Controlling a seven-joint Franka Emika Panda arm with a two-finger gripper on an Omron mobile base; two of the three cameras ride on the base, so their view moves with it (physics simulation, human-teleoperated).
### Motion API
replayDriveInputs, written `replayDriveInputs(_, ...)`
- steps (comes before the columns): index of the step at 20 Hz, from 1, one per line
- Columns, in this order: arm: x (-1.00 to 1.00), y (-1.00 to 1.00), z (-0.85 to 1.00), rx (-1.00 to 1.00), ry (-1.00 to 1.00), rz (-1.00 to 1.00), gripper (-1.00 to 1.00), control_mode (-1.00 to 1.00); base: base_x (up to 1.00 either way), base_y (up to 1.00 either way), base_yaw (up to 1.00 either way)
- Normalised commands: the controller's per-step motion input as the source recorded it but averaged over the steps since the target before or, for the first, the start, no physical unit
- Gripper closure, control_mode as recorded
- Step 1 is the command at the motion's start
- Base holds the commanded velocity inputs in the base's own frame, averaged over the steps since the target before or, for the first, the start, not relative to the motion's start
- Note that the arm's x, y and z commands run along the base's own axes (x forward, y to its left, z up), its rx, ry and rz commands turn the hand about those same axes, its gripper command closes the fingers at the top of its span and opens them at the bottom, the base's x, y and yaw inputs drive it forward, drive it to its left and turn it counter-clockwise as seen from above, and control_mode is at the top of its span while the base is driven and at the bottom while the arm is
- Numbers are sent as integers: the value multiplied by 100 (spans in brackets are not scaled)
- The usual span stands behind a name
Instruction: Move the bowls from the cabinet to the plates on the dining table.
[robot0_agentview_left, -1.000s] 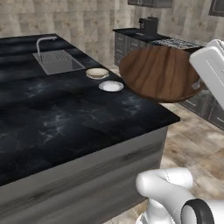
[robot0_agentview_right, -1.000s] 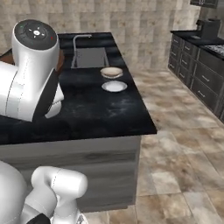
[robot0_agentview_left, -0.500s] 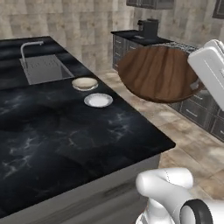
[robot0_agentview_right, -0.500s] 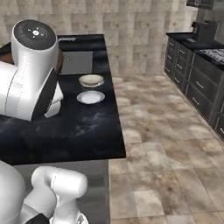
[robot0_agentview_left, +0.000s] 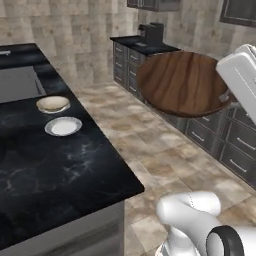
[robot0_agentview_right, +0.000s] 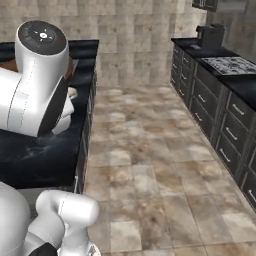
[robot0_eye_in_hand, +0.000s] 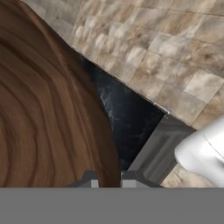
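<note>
My gripper (robot0_eye_in_hand: 109, 178) is shut on the rim of the dark brown wood bowl (robot0_eye_in_hand: 48, 105), which spreads over the left of the hand view. In the left base view this bowl (robot0_agentview_left: 182, 82) hangs tilted in the air over the tiled floor, to the right of the dining table (robot0_agentview_left: 60, 175). On the black table top, the cream bowl (robot0_agentview_left: 52, 103) sits on one plate. A second plate (robot0_agentview_left: 63, 126), grey-rimmed with a white centre, lies bare just in front of it. My white arm (robot0_agentview_right: 35, 85) hides much of the table in the right base view.
A grey inset sink (robot0_agentview_left: 17, 82) lies at the table's far left. Low dark drawer units (robot0_agentview_left: 220, 145) with a hob (robot0_agentview_right: 231, 64) line the right wall, and wall cabinets (robot0_agentview_left: 240, 12) hang above. A wide tiled floor (robot0_agentview_right: 150, 165) runs between table and drawers.
The whole picture has shifted, so the base has moved: the table with its plates now lies further left. The wood bowl stays in my shut gripper.
</note>
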Motion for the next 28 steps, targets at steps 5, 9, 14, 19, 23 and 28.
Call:
replayDriveInputs(5, 0, 0, 0, 0, 0, 0, 100, 100, 23, -68, 22)
replayDriveInputs(9, 0, 0, 0, 0, 0, 0, 100, 100, 12, -24, 42)
replayDriveInputs(14, 0, 0, 0, 0, 0, 0, 100, 100, 1, 0, 50)
replayDriveInputs(19, 0, 0, 0, 0, 0, 0, 100, 100, 0, 0, 50)
replayDriveInputs(23, 0, 0, 0, 0, 0, 0, 100, 100, 0, 0, 50)
replayDriveInputs(28, 0, 0, 0, 0, 0, 0, 100, 100, 0, 0, 50)
